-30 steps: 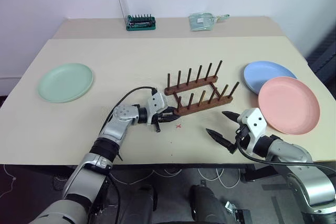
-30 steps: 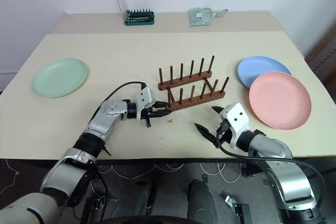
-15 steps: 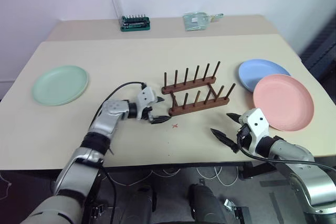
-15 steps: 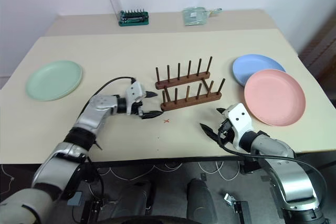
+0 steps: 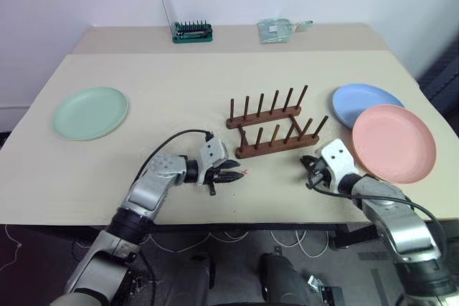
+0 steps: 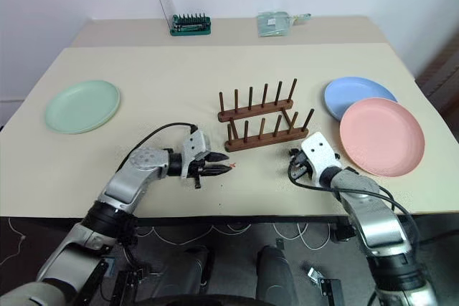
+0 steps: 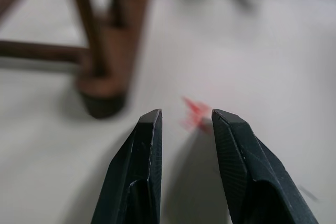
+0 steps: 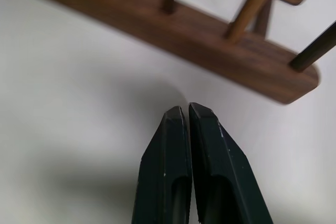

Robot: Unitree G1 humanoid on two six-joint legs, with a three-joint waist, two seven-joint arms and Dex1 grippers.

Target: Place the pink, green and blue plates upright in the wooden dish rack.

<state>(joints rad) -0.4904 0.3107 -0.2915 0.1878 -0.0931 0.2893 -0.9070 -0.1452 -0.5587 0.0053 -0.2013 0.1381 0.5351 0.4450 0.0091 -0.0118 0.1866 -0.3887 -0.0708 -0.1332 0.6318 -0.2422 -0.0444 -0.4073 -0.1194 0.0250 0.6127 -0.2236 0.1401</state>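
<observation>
The dark wooden dish rack (image 5: pixel 275 131) stands mid-table with no plate between its pegs. The green plate (image 5: pixel 90 112) lies flat far to the left. At the right, the blue plate (image 5: pixel 364 103) lies flat with the pink plate (image 5: pixel 394 142) overlapping its near edge. My left gripper (image 5: pixel 235 170) hovers low just off the rack's near left end, its fingers (image 7: pixel 149 129) a narrow gap apart around nothing. My right gripper (image 5: pixel 308 164) is shut and empty, its tips (image 8: pixel 185 109) close to the near rail's right end (image 8: pixel 210 40), between rack and pink plate.
A small red mark (image 7: pixel 195 115) on the table (image 5: pixel 179 77) lies just ahead of the left fingertips. A green-based tool holder (image 5: pixel 191 31) and a clear packet (image 5: pixel 276 29) sit at the back. The table's front edge runs close under both arms.
My right gripper moved forward to the rack's near right end and shut. My left gripper shifted a little near the rack's left end, and its fingers opened slightly.
</observation>
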